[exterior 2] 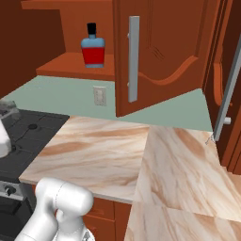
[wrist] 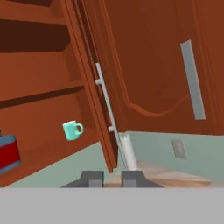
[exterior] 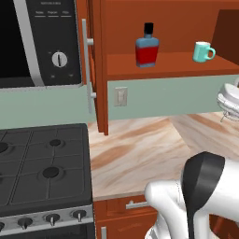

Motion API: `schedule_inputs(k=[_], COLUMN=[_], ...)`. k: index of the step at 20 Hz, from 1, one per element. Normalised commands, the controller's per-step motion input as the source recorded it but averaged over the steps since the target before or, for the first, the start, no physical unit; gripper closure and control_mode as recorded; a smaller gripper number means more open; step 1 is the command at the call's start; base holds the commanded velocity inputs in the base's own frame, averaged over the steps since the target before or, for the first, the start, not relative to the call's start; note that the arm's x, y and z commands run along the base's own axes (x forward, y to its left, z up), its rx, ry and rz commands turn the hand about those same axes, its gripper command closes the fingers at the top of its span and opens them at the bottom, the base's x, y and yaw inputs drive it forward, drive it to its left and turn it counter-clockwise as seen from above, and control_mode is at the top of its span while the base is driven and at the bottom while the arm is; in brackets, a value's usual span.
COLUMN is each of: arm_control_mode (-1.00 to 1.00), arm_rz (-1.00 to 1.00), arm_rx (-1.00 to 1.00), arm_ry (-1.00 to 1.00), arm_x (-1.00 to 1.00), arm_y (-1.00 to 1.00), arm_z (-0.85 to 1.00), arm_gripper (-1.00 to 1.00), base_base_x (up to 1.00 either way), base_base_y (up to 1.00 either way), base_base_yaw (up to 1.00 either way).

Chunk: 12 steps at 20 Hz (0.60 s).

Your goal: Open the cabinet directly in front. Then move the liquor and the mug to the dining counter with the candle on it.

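Cabinet (exterior: 98,70) doors stand open; fingers (wrist: 111,178) are partly open with nothing between them. They should spread first, then approach the liquor (exterior: 147,46) squarely, clear of the mug (exterior: 203,52).

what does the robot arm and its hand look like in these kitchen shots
The arm is glossy white with rounded, tube-like links and a dark grey to black band at the joint. In the right base view the same white rounded shell shows. The hand ends in two small, blocky dark grey fingertips. No cables or markings are visible.
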Motion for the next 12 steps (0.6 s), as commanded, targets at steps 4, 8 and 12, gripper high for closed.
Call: schedule_inputs(k=[4,8,12], arm_control_mode=[-1.0,-1.0,-1.0], arm_rz=[0.0,0.0,0.0], arm_rx=[-0.01,0.0,0.0], arm_ry=[0.0,0.0,0.0], arm_x=[0.42,0.51,0.46], arm_y=[0.27,0.06,-0.02], arm_z=[0.07,0.0,0.0], arm_gripper=[-1.0,-1.0,-1.0], base_base_x=[0.0,0.0,0.0], base_base_y=[0.0,0.0,0.0], base_base_yaw=[0.0,0.0,0.0])
